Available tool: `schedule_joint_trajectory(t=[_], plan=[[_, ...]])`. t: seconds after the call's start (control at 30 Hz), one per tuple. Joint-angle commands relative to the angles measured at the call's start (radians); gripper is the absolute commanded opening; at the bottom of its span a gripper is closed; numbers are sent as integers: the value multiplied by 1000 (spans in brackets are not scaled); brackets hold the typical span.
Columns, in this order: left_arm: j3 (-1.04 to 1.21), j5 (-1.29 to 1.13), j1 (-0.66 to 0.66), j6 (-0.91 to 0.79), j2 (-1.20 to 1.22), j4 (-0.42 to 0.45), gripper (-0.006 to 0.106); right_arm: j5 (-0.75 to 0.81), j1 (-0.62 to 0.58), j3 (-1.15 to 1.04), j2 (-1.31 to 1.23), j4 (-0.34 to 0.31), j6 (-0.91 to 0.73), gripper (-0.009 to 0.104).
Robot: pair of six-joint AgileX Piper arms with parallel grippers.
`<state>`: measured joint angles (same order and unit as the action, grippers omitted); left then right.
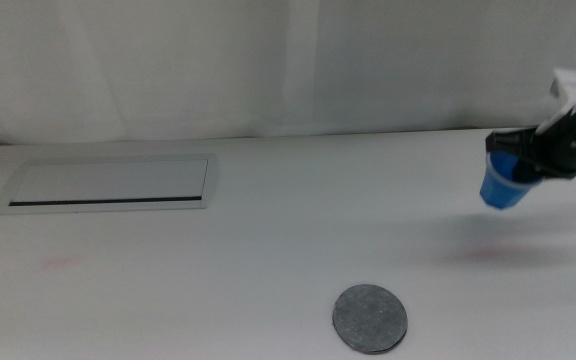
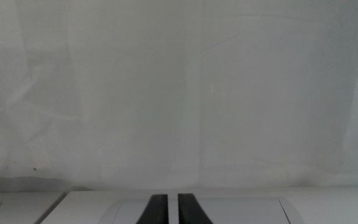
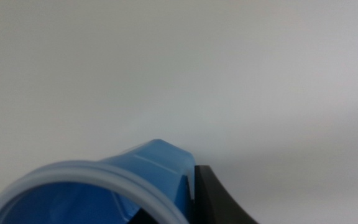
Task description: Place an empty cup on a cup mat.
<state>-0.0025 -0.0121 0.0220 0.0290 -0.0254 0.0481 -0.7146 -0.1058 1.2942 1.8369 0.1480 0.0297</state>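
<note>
Middle view, right gripper [image 1: 516, 168]: it comes in from the right edge, raised above the white table [image 1: 268, 230], its dark jaws clamped on the blue cup [image 1: 502, 184].
Middle view, cup: held clear of the tabletop and tilted, its narrow base pointing down and toward the left; a faint shadow lies on the table below it.
Middle view, cup mat [image 1: 369, 318]: a round grey disc lying flat near the front edge of the table, bare on top, well apart from the cup, nearer the front and further left.
Middle view, panel [image 1: 108, 184]: a long pale rectangular plate set flat in the table at the far left, with a dark slot along its near side.
Middle view, backdrop: a white curtain [image 1: 268, 60] hangs behind the table.
Left wrist view, left gripper [image 2: 172, 208]: its two dark jaws stand close together with only a thin pale gap between them, holding nothing; it faces the white curtain over a pale edge, probably the panel, though too little shows to be sure.
Right wrist view, cup [image 3: 104, 186]: very close, its pale rim and blue inside toward the camera, nothing visible in it.
Right wrist view, grip: one dark jaw presses against the cup's outer wall; the other is hidden.
</note>
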Motion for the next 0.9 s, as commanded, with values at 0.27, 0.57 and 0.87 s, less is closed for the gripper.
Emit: schedule_joint_trajectory(t=[0.27,0.57,0.87], plan=[[38,0,-2,5,5,-3,-3,-148,-2,74,-248,122,-108,-2],[38,0,-2,5,5,-3,-3,-266,-105,74,-365,186,-169,-2],[38,0,-2,5,5,-3,-3,-279,-316,74,-351,160,-104,-2]])
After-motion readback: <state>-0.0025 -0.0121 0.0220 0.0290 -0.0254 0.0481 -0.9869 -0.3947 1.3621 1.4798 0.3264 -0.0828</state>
